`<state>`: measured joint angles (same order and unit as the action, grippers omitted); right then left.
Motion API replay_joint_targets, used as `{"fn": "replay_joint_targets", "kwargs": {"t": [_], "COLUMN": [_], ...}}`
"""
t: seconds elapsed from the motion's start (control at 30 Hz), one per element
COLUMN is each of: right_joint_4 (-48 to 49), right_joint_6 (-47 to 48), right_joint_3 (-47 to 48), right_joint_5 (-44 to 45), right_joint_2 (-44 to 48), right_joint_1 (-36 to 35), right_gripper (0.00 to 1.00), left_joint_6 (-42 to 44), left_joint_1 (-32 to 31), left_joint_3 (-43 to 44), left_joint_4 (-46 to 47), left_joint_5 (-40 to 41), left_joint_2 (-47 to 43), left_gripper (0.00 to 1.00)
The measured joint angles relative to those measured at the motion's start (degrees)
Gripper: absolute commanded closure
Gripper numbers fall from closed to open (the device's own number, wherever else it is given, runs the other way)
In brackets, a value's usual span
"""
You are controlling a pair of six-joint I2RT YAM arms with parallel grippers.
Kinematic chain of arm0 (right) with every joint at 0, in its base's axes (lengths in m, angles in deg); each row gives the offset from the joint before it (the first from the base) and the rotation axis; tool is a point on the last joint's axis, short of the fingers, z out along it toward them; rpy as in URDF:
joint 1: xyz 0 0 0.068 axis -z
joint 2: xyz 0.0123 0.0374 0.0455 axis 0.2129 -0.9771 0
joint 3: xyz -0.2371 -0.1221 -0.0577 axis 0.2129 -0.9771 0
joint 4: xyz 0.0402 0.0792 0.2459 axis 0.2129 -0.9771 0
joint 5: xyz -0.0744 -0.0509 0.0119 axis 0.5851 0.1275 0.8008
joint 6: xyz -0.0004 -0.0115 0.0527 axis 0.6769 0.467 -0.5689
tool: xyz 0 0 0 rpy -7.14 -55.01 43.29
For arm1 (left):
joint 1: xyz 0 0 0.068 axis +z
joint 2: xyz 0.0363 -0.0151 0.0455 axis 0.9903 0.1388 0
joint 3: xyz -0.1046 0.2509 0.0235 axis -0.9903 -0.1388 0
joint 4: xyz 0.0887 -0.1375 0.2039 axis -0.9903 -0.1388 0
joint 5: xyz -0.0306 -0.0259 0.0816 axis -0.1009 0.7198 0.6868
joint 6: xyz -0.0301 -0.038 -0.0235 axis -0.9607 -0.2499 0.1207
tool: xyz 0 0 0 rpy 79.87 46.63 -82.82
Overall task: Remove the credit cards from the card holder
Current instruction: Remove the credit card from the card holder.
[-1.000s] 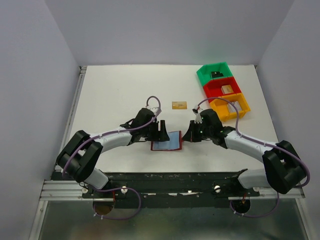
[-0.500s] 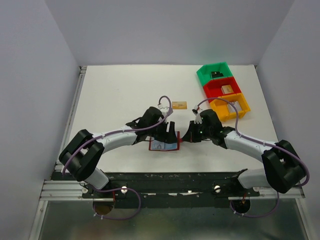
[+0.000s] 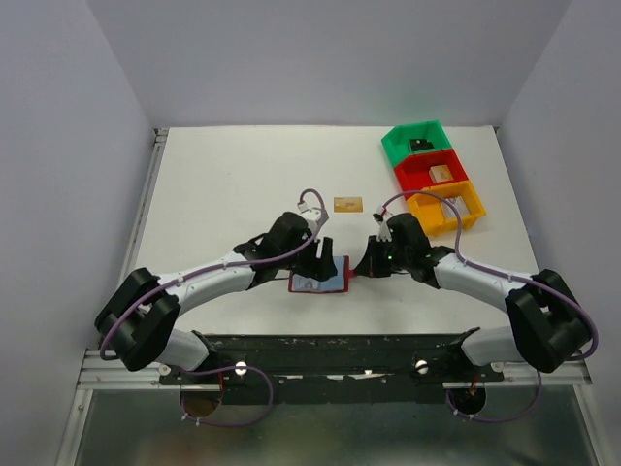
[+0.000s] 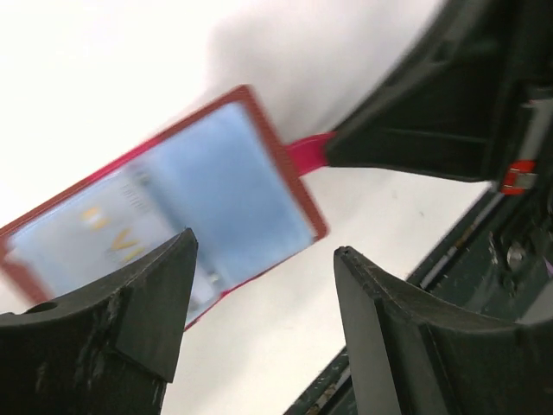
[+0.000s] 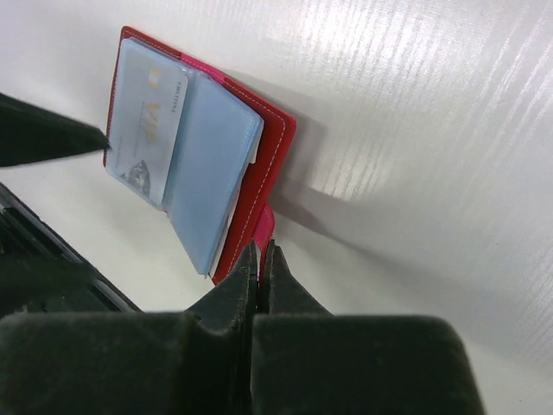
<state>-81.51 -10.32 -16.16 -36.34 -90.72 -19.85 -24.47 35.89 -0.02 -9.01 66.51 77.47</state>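
White table (image 3: 243, 175); pale grey walls (image 3: 320, 58)

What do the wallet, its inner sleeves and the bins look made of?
The wallet looks like matte red leather or imitation, given the stitched edge. Its sleeves seem clear bluish soft plastic: a card shows through. The bins look like rigid plastic: thin, evenly coloured walls.

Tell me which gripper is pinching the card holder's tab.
The right gripper, shut on the red tab of the card holder; the left gripper hangs open above it.
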Motion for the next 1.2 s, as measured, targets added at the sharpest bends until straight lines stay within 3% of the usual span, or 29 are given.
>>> {"fn": "replay_joint_targets", "kwargs": {"t": [0.13,0.33,0.5,0.63,0.7,0.77,0.83,0.9,1.0,1.2], "right_joint_4": [-0.9,-6.3,-11.5,-16.5,-17.3,-15.8,-12.0,-6.1,1.7,8.9], "right_joint_6": [0.0,0.6,1.7,3.1,3.8,4.0,3.4,1.2,-2.3,-7.4], "right_joint_3": [0.0,2.4,4.9,8.4,9.6,9.5,8.8,7.7,6.6,5.9], "right_joint_5": [1.1,4.7,8.6,11.8,12.1,10.2,6.6,0.6,-6.4,-13.7], "right_joint_2": [-0.4,-2.2,-0.8,1.9,4.0,6.8,7.9,6.7,0.6,-9.8], "right_joint_1": [0.3,0.3,0.3,0.3,0.3,0.4,0.5,0.5,0.2,-0.6], "right_gripper": [0.98,0.57,0.48,0.50,0.58,0.79,0.87,0.86,0.79,0.75], "left_joint_6": [-3.7,-9.3,-11.3,-11.7,-11.8,-11.7,-11.9,-12.2,-12.7,-12.8], "left_joint_1": [4.7,9.1,9.2,9.3,9.3,9.3,9.3,9.3,9.3,9.4], "left_joint_3": [-5.0,-8.8,-10.8,-10.8,-10.8,-10.8,-10.8,-10.8,-10.9,-10.9], "left_joint_4": [0.7,1.2,1.1,1.3,2.0,3.4,4.8,7.0,9.2,9.7], "left_joint_5": [3.9,7.5,9.3,10.4,10.5,10.4,10.0,8.9,7.5,6.7], "left_joint_2": [-5.3,-6.8,-8.8,-10.3,-10.8,-10.8,-10.7,-9.7,-7.7,-4.5], "left_gripper": [0.33,0.45,0.48,0.55,0.68,0.84,0.95,1.00,1.00,1.00]}}
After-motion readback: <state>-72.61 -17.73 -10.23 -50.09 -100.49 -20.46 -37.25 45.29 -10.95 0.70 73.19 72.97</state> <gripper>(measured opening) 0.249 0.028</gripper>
